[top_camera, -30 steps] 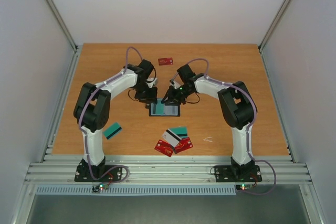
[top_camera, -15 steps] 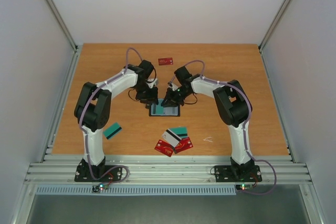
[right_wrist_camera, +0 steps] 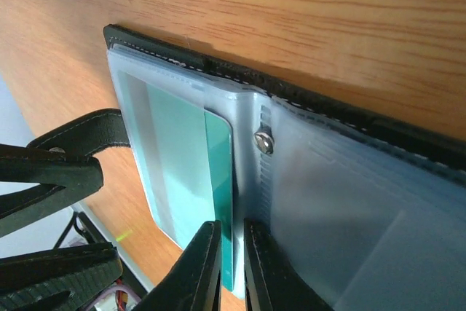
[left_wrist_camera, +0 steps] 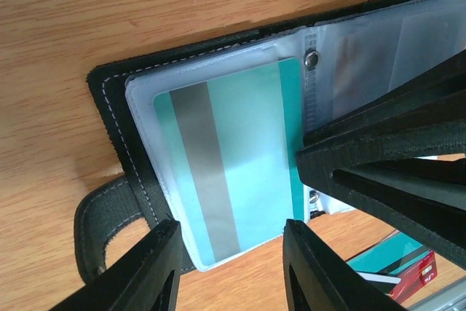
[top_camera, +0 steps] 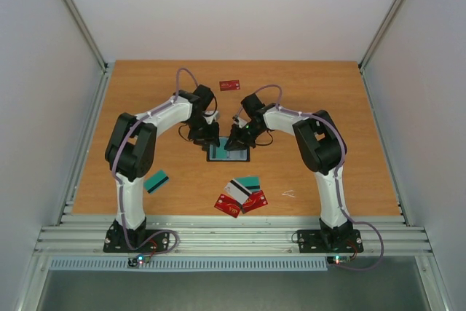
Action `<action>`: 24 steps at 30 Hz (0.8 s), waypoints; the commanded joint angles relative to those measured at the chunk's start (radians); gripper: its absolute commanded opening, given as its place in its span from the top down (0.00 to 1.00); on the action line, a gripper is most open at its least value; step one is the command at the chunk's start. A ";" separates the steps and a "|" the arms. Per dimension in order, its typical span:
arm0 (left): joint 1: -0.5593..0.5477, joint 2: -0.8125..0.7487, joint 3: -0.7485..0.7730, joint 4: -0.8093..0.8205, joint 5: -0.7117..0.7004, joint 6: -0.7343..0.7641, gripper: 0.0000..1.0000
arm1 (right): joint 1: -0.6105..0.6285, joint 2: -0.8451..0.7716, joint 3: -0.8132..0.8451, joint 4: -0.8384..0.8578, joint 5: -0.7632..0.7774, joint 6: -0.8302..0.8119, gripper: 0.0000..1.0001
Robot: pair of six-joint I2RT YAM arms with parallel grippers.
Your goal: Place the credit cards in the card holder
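Note:
The card holder (top_camera: 228,153) lies open mid-table, its black cover (left_wrist_camera: 115,111) and clasp tab (left_wrist_camera: 98,223) showing in the left wrist view. A teal credit card (left_wrist_camera: 233,165) with a grey stripe sits mostly inside a clear sleeve, one long edge (right_wrist_camera: 218,172) sticking out near the hinge. My left gripper (left_wrist_camera: 229,234) hovers open over the holder's near edge (top_camera: 206,138), holding nothing. My right gripper (right_wrist_camera: 231,227) is shut to a thin slit, its tips at the card's exposed edge (top_camera: 234,142).
A loose teal card (top_camera: 156,181) lies near the left arm. A pile of red, white and teal cards (top_camera: 242,193) sits near the front edge. One red card (top_camera: 230,84) lies at the back. A small white scrap (top_camera: 289,194) is front right.
The right arm has come down lower over the holder and its jaws have closed down. The left jaws stand a little wider.

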 commanded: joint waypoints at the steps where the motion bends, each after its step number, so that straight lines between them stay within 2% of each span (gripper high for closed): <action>1: -0.003 0.027 0.030 -0.014 -0.015 0.021 0.60 | 0.007 0.039 0.012 -0.023 0.019 -0.024 0.88; 5: -0.004 0.037 0.032 -0.011 -0.005 0.024 0.58 | 0.007 0.053 0.011 -0.026 0.023 -0.034 0.88; 12: -0.003 0.060 0.030 -0.005 0.009 0.023 0.55 | 0.007 0.067 -0.003 -0.036 0.041 -0.047 0.96; 24: -0.003 0.074 0.033 0.004 0.048 0.012 0.54 | 0.007 0.080 -0.006 -0.015 0.010 -0.043 0.98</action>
